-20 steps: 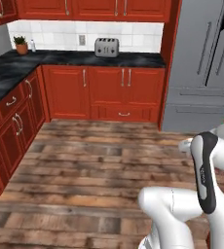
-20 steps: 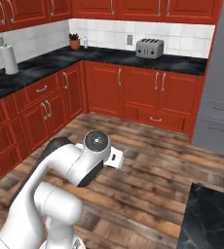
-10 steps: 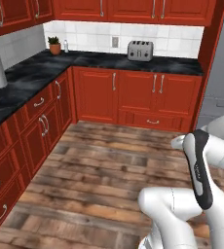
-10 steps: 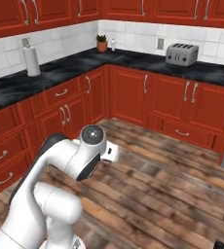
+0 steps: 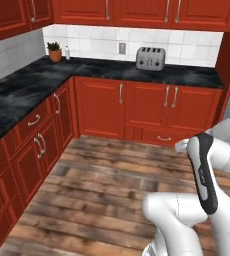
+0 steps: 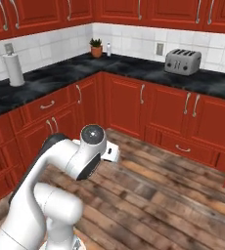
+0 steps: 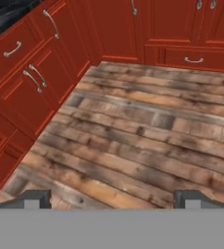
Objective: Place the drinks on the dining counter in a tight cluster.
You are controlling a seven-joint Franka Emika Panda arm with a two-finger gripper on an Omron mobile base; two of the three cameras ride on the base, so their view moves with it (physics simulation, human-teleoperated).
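Change: both base views had swung left since the earlier pictures, so the grey fridge slid mostly out of frame and the corner of the kitchen moved toward the middle; that was the camera turning, not the things.
Floor: worn wooden planks ran across the open middle of the room, bare between the cupboards and the robot.
Cupboards: red cupboards with metal handles lined the far wall and the left wall, meeting in a corner.
Worktop: the narrow black marbled worktop ran along both walls in front of white tiles.
Arm: the white arm was folded low and close to the base, its elbow raised in the near foreground.
Gripper: the gripper pointed down at the floor planks, its two dark fingertips far apart at the lower edge of the hand view; the jaws stood wide, held nothing and touched nothing.
Toaster: a silver toaster stood on the far worktop, right of the corner.
Paper towel: a tall grey paper-towel roll stood upright on the left worktop.
Plant: a small potted plant sat in the far corner of the worktop.
Small bottle: a pale little bottle stood just right of the plant; too small to tell whether it was one of the drinks.
Task things: the dining counter could not be made out in these pictures.
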